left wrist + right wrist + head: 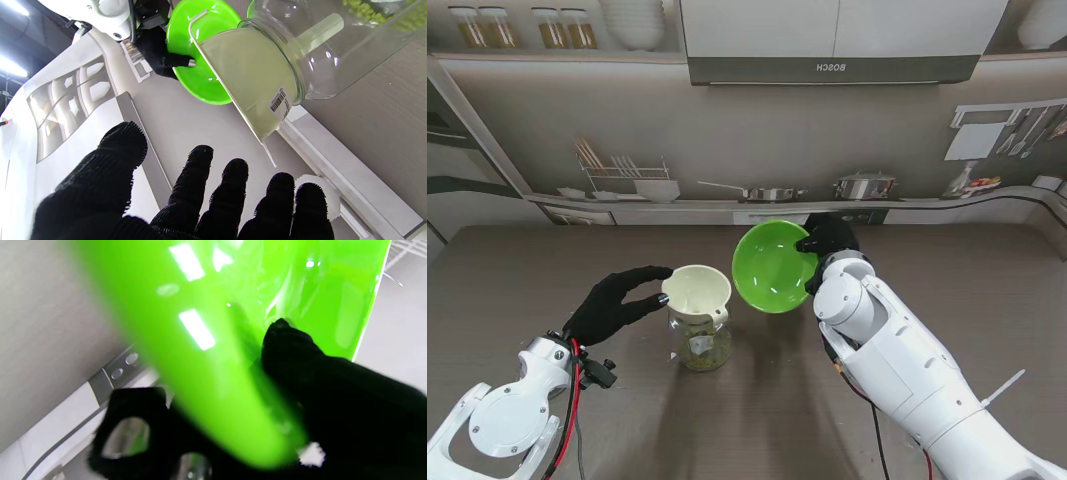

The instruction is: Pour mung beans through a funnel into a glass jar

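- The left hand (pixel 615 303) is nearest me in the air above the tabletop (pixel 517 270), fingers spread and holding nothing, its fingertips just beside the funnel's rim; whether they touch is unclear.
- Right of it stands the glass jar (pixel 701 345), upright, with the cream funnel (pixel 696 292) seated in its mouth and mung beans (pixel 698 349) at the bottom.
- Farther and right, the right hand (pixel 827 240) grips the green bowl (pixel 773 266), tipped toward the funnel from its right, looking empty.
- The funnel's spout shows only through the glass.

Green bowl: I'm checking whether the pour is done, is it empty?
Empty: the tipped green bowl shows a bare inside, and beans lie in the glass jar.
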Robot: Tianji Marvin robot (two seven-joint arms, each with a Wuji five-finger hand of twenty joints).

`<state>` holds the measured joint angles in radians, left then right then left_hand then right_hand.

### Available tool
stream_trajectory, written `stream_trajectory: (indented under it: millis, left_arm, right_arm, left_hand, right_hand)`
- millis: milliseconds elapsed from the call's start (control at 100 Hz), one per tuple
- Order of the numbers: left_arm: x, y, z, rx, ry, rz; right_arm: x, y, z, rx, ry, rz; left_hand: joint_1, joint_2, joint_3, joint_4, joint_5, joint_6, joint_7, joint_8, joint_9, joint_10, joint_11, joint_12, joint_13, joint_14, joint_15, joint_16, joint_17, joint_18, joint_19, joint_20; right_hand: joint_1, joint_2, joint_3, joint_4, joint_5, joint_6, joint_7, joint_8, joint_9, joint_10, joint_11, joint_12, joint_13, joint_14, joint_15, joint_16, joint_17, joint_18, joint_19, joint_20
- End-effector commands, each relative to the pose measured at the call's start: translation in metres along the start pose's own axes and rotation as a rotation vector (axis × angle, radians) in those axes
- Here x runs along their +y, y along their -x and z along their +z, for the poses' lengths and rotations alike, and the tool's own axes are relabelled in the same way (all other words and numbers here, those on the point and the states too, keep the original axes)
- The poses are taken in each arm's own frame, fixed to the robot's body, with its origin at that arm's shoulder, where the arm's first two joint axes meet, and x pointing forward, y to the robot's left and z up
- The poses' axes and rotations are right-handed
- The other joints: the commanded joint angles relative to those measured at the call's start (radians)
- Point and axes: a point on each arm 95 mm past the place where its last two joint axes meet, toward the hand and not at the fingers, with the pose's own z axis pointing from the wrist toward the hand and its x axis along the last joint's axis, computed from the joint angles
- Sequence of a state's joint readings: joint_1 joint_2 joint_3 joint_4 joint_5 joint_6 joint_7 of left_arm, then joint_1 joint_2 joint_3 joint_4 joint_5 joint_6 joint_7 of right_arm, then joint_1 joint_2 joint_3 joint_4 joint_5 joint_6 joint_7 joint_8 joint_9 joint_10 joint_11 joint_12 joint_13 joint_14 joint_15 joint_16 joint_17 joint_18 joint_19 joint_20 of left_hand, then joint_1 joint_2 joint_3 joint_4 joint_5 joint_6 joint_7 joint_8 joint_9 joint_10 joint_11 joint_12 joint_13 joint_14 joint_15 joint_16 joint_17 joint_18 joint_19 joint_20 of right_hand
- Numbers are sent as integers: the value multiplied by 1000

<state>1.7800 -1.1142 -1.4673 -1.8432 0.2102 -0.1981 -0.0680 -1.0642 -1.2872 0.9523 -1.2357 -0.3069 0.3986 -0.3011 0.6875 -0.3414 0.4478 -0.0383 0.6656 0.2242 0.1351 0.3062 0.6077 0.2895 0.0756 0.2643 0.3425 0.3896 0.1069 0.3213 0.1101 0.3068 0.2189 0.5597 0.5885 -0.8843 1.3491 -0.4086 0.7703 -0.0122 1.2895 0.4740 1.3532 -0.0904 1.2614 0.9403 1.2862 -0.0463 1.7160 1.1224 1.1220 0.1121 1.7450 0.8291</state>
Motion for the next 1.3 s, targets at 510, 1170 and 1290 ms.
stream_trajectory:
  millis: [510,1170,1290]
  left_arm:
    - [2,-2,-1,0,14,-2]
    - [1,-2,-2,-3,13,-4]
    - [1,-2,-2,-3,13,-4]
  right_arm:
    - [-42,38,4,-65,-142,-72]
    - [-52,54,11,-102,-224,-159]
    - [-52,58,12,-97,-231,-210]
  left_hand:
    - [32,55,-21,19,28,2,5,6,22,-3,-2,6,15,-4,-7,7,-7,-14,-29,7]
    - [31,58,-22,19,37,5,9,8,23,-2,-2,6,14,-1,-8,6,-7,-14,-29,6]
    - [31,58,-23,19,39,4,10,9,21,-3,-3,6,14,-2,-8,6,-8,-15,-29,6]
  right_hand:
    - [96,105,100,56,18,-19,22,-2,93,81,-4,13,31,-91,97,-5,45,0,105,10]
    - [63,129,66,74,-1,-48,-3,4,92,93,-52,4,30,-26,89,-58,28,52,24,-17]
    - [24,138,53,78,-11,-67,-22,-21,90,87,-93,-4,29,-10,65,-84,21,73,-11,-28]
